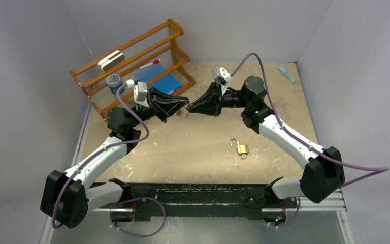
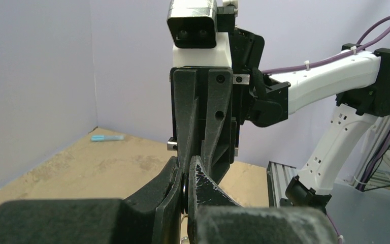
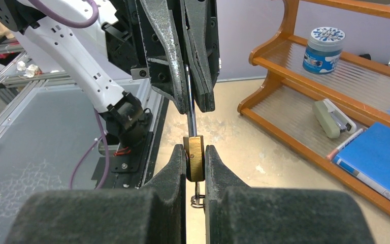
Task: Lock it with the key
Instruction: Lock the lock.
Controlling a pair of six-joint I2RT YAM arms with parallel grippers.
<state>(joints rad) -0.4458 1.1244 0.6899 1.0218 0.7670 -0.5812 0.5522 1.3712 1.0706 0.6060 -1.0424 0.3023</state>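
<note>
Brass, smooth and blocky, is what the padlock (image 3: 194,158) is made of. It is clamped flat between the matte black fingers of the right end effector (image 3: 195,155) and held in the air above the far half of the sandy, mottled surface (image 1: 208,162), a little left of its middle. A thin dark metal rod (image 3: 189,124) rising from the padlock's top is pinched by the narrowly closed left end effector (image 3: 192,105); whether it is shackle or key cannot be told. A small wire ring (image 3: 197,201) is seen dangling beneath the body. The locking is judged under way, not finished. A second padlock (image 1: 242,149), its curved shackle swung open, is seen lying right of the surface's middle.
</note>
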